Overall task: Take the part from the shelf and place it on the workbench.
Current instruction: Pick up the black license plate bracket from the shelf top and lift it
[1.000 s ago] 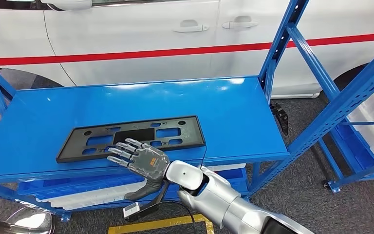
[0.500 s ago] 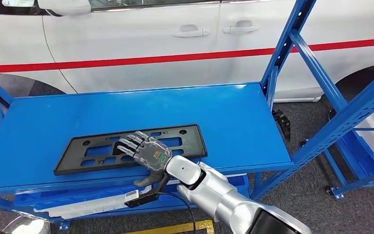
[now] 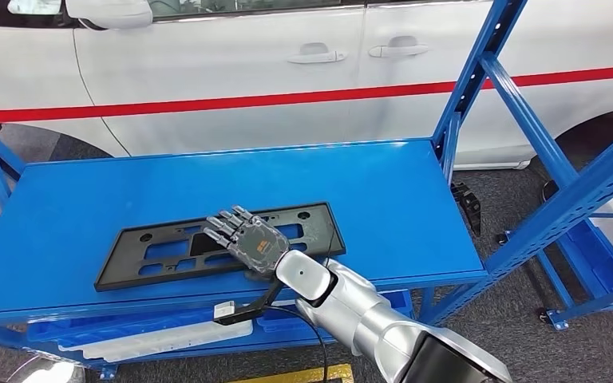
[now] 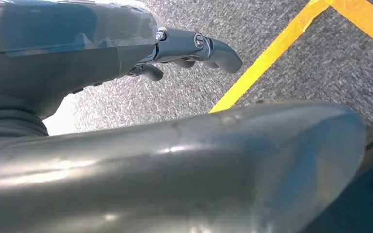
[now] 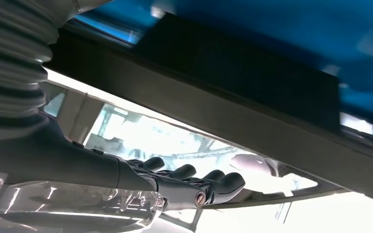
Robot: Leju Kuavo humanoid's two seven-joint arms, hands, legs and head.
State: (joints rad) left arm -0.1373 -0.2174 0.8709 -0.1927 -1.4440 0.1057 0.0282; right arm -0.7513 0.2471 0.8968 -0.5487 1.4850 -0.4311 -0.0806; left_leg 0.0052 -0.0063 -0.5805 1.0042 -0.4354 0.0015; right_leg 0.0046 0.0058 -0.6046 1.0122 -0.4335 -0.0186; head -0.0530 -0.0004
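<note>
Black plate frame (image 3: 219,243) lies flat near the front edge of the blue shelf (image 3: 383,191), a white car (image 3: 247,56) beyond it. Right hand (image 3: 247,242) sits over the frame's middle, fingers (image 3: 225,223) straight and slightly apart, gripping nothing; whether they touch it I can't tell. Left hand (image 4: 194,48) hangs over grey floor, fingers extended, holding nothing.

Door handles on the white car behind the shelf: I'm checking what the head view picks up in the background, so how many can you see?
2. The left door handle and the right door handle sit side by side on the car, above its red stripe. More may lie outside the frame.
</note>
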